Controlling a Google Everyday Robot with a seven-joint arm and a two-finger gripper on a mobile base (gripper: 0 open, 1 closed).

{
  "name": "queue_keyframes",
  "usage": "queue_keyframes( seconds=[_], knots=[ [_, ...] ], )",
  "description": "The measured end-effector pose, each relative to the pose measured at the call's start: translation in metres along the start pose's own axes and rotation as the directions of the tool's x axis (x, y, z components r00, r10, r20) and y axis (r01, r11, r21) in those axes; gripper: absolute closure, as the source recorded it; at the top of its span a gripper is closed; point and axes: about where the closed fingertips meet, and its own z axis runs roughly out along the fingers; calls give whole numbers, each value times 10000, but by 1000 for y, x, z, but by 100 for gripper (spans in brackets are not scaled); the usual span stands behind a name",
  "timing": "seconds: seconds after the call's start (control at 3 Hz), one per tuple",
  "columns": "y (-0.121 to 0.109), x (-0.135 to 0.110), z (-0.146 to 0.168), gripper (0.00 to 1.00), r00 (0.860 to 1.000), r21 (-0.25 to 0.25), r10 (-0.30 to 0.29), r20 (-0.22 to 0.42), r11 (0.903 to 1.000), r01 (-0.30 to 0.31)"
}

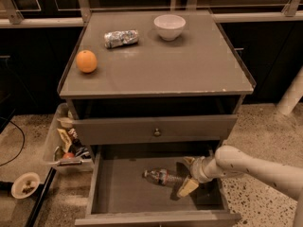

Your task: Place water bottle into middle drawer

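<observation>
1. The bottle (163, 177) lies on its side on the floor of the open drawer (124, 195), cap end to the left.
2. The claw (184, 176) is down inside the drawer at the bottle's right end. Its fingers are spread wider than the bottle, one on each side (they seem not to press on it).
3. Step in hand, by my judgement: the release, with the placing all but done.
4. The next move calls for drawing the claw up and back, clear of the drawer walls, without nudging the bottle.
</observation>
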Motion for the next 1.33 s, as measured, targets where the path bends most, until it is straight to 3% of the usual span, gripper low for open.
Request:
queue_keyframes(
  seconds=[0.33, 0.67, 1.0, 1.33],
  knots=[
    [0, 0, 0, 0, 10000, -1, 0, 0, 10000, 0],
    [3, -1, -25, 0, 9999, -7, -12, 131, 10000, 12],
    [9, -5, -64, 0, 9996, 75, -158, 223, 9999, 156],
    [13, -16, -119, 0, 9949, 112, -487, 886, 9988, 478]
  ],
)
